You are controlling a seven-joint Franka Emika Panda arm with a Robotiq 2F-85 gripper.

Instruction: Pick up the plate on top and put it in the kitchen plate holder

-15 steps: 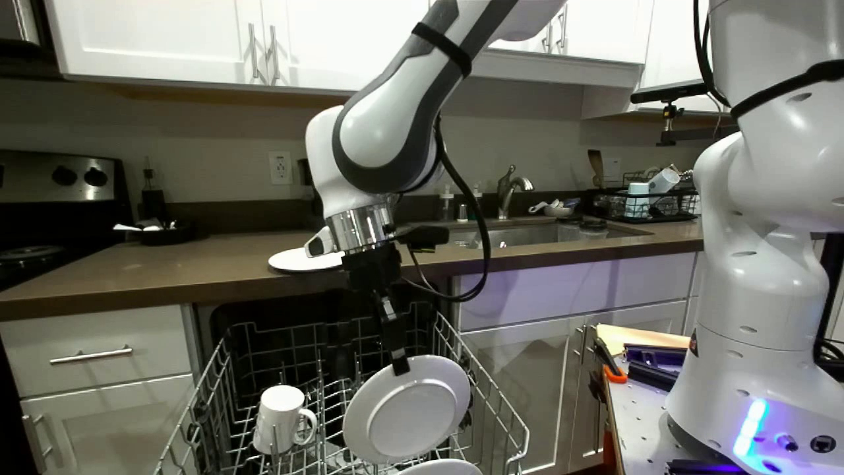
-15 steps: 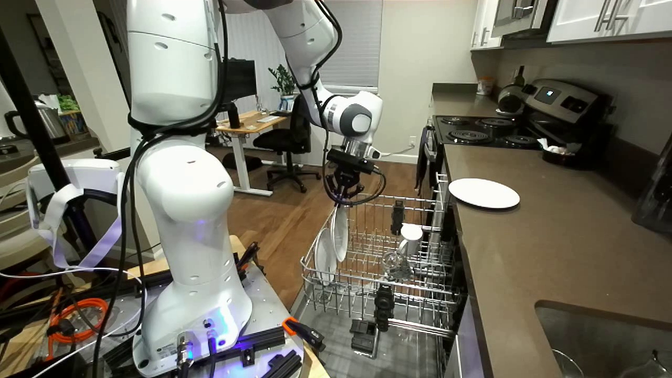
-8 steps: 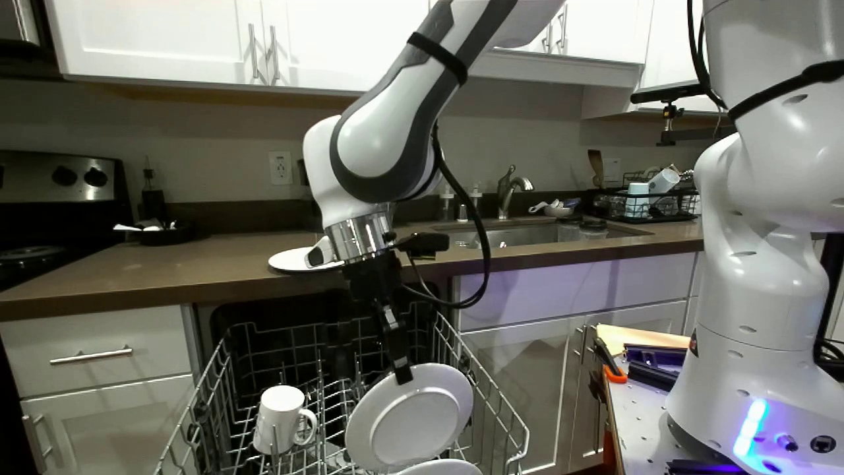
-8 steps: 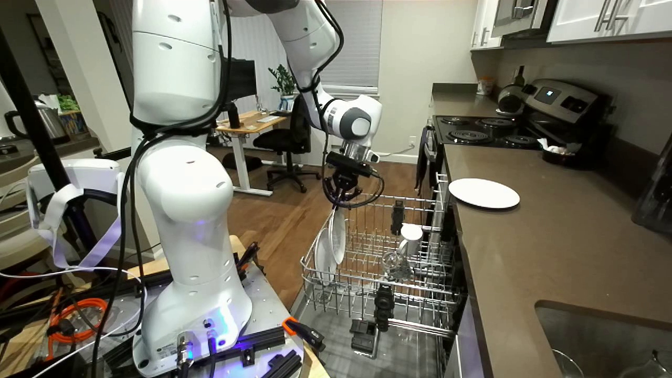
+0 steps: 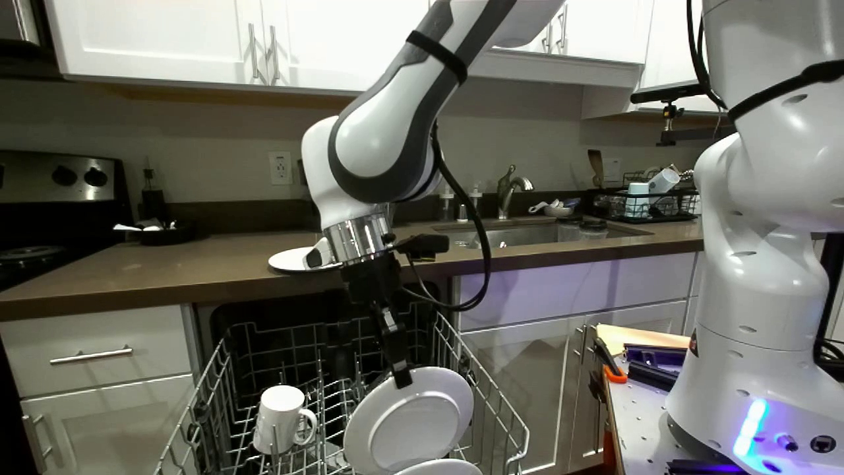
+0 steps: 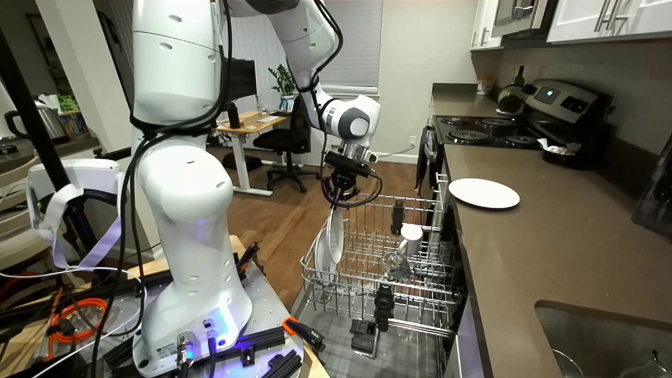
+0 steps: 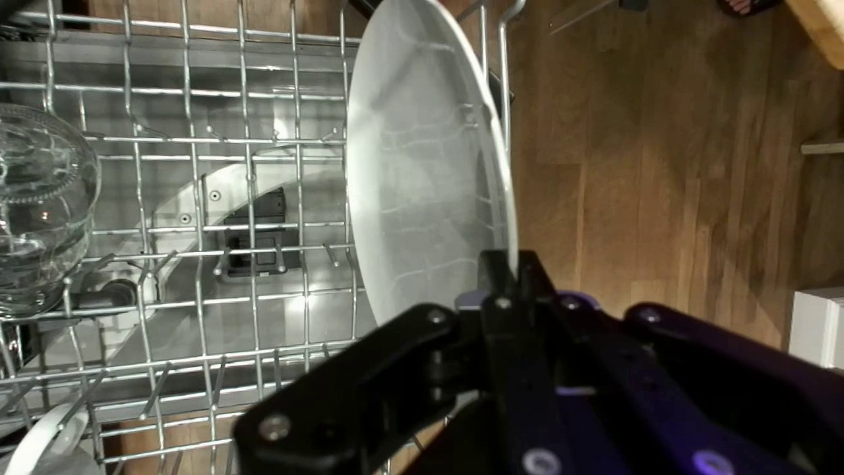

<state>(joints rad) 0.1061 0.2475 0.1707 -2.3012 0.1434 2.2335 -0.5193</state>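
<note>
My gripper [image 5: 402,376] is shut on the top edge of a white plate [image 5: 419,422]. The plate hangs nearly upright, slightly tilted, inside the grey wire rack, which is the plate holder [image 5: 525,435]. In the wrist view the fingertips [image 7: 511,267] pinch the rim of the plate [image 7: 422,165], above the rack wires [image 7: 198,228]. The held plate also shows in an exterior view [image 6: 336,236], beside another upright white plate [image 6: 323,257] at the rack's outer end. The held plate's lower edge is partly hidden, and I cannot tell whether it rests on the tines.
A white mug [image 5: 280,419] stands in the rack. A clear glass [image 7: 39,204] sits near it. Another white plate [image 6: 484,193] lies on the brown counter [image 6: 551,236] near its edge. A black rack fitting [image 6: 384,307] is at the rack's near side.
My gripper has lowered slightly with the plate and shifted toward the other plate at the rack's outer end. The last half second shows only a small motion. The grip is unchanged.
</note>
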